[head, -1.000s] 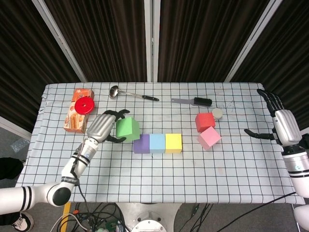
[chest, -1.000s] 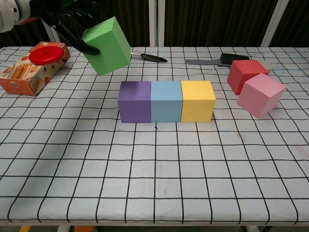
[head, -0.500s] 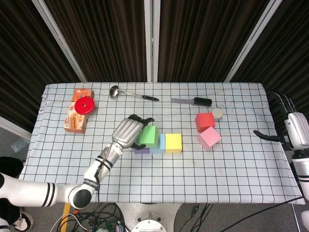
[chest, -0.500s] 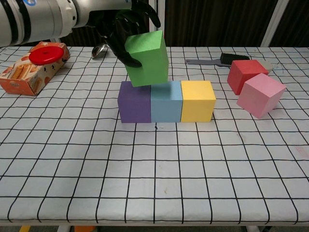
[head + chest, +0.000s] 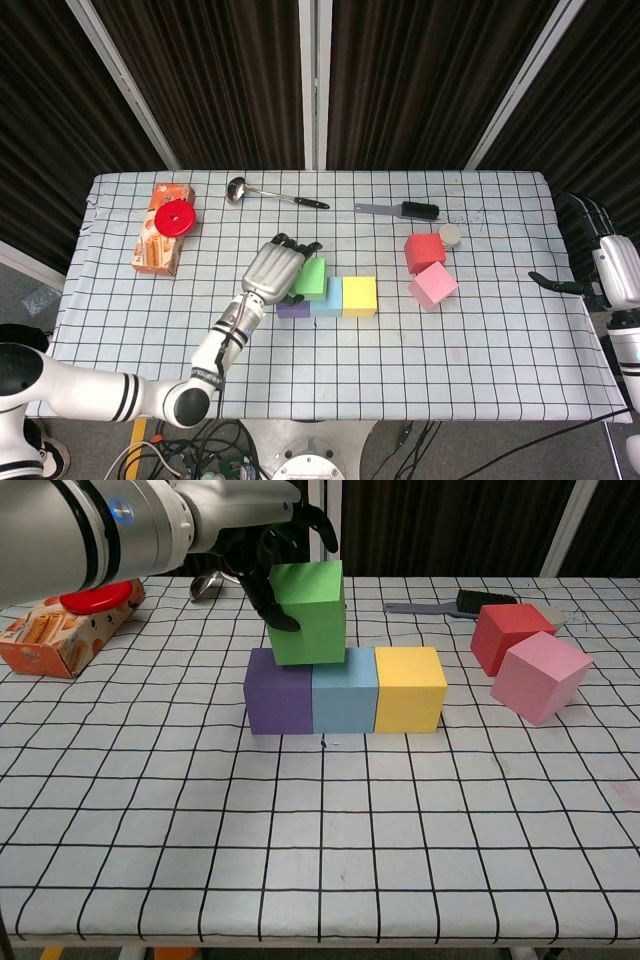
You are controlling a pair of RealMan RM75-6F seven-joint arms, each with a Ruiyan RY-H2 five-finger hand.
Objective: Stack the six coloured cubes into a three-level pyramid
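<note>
A purple cube (image 5: 279, 692), a blue cube (image 5: 344, 690) and a yellow cube (image 5: 408, 689) form a row mid-table. My left hand (image 5: 274, 271) grips a green cube (image 5: 309, 613) that sits on top of the row, over the seam between purple and blue; whether it rests fully I cannot tell. From above the green cube (image 5: 311, 279) hides most of the purple one (image 5: 291, 310). A red cube (image 5: 424, 249) and a tilted pink cube (image 5: 433, 286) lie to the right, touching. My right hand (image 5: 603, 262) hangs open at the table's right edge, holding nothing.
A snack box (image 5: 162, 236) with a red disc (image 5: 175, 217) on it lies at the far left. A ladle (image 5: 270, 194), a brush (image 5: 402, 210) and a small white cap (image 5: 450, 235) lie along the back. My left forearm (image 5: 222, 340) crosses the front left.
My left hand carried the green cube rightward from the left side and lowered it onto the purple and blue cubes. My right hand drew back to the right edge.
</note>
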